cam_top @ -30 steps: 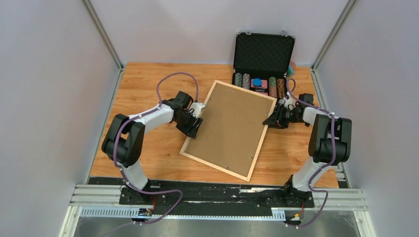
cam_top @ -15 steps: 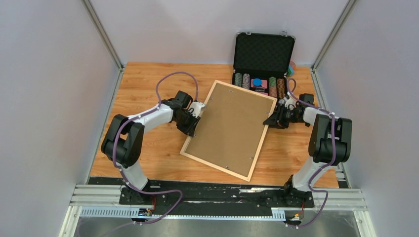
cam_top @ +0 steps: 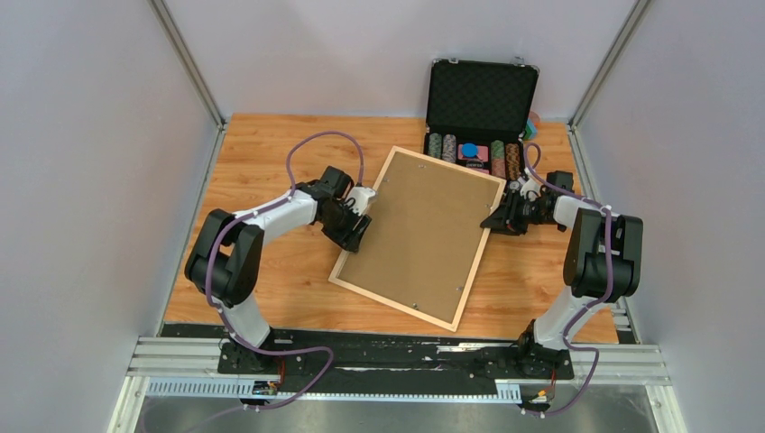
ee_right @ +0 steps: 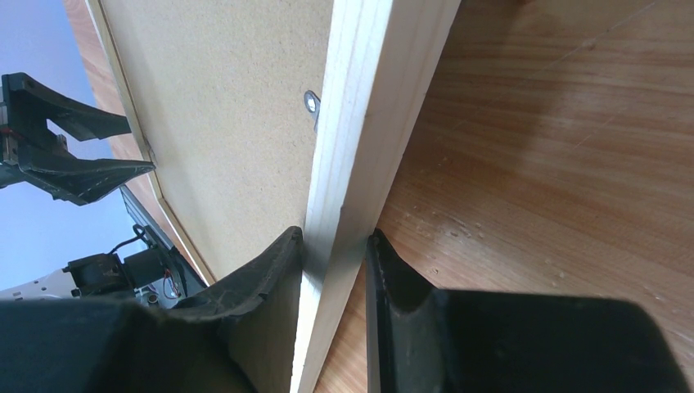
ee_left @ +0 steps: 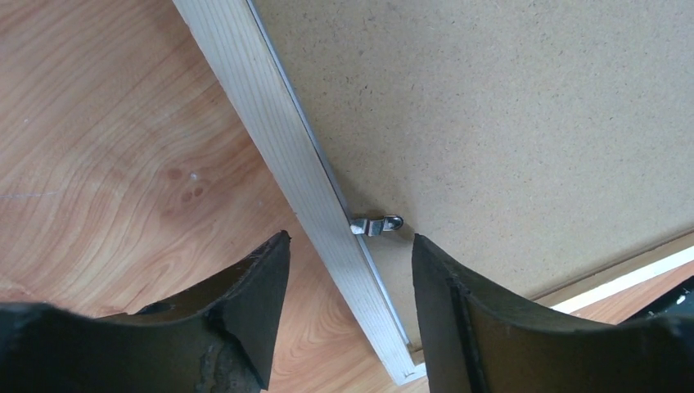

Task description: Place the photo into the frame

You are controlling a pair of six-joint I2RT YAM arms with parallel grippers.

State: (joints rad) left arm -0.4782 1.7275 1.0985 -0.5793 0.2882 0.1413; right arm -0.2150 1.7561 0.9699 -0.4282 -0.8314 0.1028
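Observation:
The light-wood frame (cam_top: 390, 303) lies face down and askew in the middle of the table, with the brown backing board (cam_top: 419, 230) in it. The photo is hidden. My left gripper (cam_top: 358, 225) is open, its jaws either side of the frame's left rail (ee_left: 282, 139), close to a small metal turn clip (ee_left: 375, 224). My right gripper (cam_top: 494, 220) is shut on the frame's right rail (ee_right: 368, 106), one finger on the backing side and one on the outer side. Another clip (ee_right: 312, 105) sits just ahead on that rail.
An open black chip case (cam_top: 481, 117) with rows of chips stands at the back right, close to the frame's far corner. Grey walls enclose the wooden table (cam_top: 262, 153) on three sides. A black rail (cam_top: 397, 352) runs along the near edge.
Almost nothing. My left gripper shifts only slightly at the frame's left edge. The frame and my right gripper stay where they were.

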